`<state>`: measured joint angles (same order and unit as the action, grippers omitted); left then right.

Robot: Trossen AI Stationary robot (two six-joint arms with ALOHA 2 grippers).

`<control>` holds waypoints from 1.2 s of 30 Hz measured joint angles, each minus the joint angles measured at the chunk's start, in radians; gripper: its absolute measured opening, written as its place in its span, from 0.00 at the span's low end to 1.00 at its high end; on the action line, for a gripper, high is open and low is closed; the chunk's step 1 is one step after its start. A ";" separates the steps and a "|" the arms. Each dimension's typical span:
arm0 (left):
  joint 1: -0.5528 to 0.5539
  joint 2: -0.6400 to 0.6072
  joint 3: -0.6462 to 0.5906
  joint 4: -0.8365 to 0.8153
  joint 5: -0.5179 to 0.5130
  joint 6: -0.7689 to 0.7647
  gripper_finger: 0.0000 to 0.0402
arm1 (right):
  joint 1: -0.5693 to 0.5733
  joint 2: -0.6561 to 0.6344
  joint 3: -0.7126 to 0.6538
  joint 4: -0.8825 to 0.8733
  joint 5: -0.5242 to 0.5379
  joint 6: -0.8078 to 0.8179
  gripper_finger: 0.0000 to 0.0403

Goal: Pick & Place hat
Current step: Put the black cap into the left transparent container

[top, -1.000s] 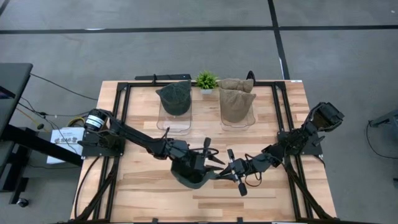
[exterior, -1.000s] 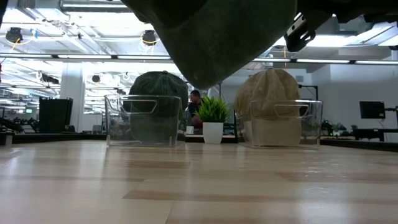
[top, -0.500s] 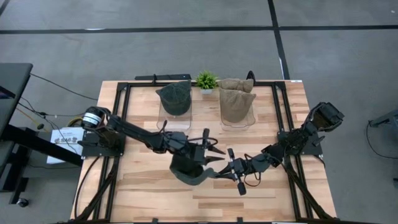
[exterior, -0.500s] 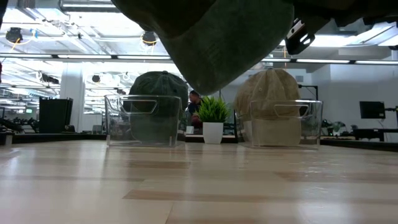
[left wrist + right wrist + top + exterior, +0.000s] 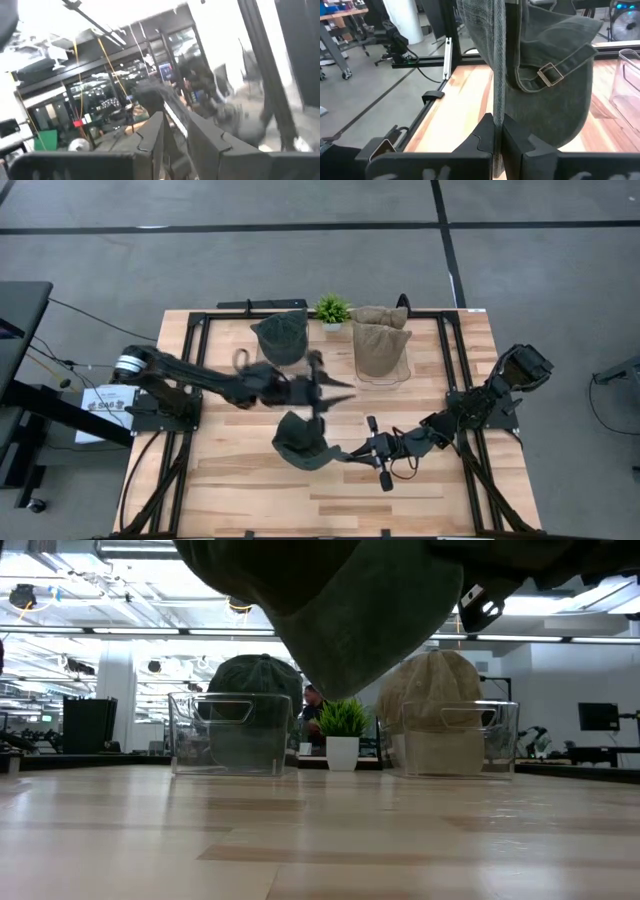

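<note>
The dark green hat (image 5: 303, 442) hangs above the middle of the wooden table (image 5: 240, 490), clear of the boards, as the low view shows it hanging high at the near edge (image 5: 330, 610). The right gripper (image 5: 352, 452) has its fingers pinched tight on the hat's edge; in the right wrist view the two fingers (image 5: 482, 135) close on a fold of green cloth (image 5: 496, 60), with the hat's strap and buckle hanging just beyond them. The left gripper (image 5: 322, 388) is up and away from the hat, between it and the clear bin (image 5: 282, 370) that holds another green hat (image 5: 280, 335). Its fingers (image 5: 200, 145) stand partly apart with nothing between them. A second clear bin (image 5: 382, 365) holds tan hats (image 5: 380, 340), and a small potted plant (image 5: 332, 310) stands between the bins.
</note>
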<state>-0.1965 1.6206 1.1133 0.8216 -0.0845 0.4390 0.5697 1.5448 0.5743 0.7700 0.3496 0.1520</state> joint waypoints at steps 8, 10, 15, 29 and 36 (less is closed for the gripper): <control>-0.063 -0.316 0.000 -0.380 0.006 -0.134 0.21 | 0.027 -0.007 0.000 0.021 0.019 -0.002 0.01; -0.107 -0.377 0.000 -0.498 0.006 -0.147 0.21 | 0.042 -0.010 0.000 0.057 0.014 -0.003 0.01; -0.231 -0.448 0.000 -0.734 -0.002 -0.228 0.21 | 0.076 -0.018 0.000 0.143 -0.064 -0.020 0.01; -0.446 -0.363 0.000 -0.866 -0.092 -0.207 0.21 | 0.169 -0.023 0.000 0.415 -0.220 -0.050 0.01; -0.453 -0.329 0.000 -0.830 -0.108 -0.095 0.21 | 0.166 -0.022 0.000 0.405 -0.186 -0.029 0.01</control>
<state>-0.6495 1.2919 1.1133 -0.0087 -0.1926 0.3437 0.7359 1.5223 0.5747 1.1752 0.1639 0.1232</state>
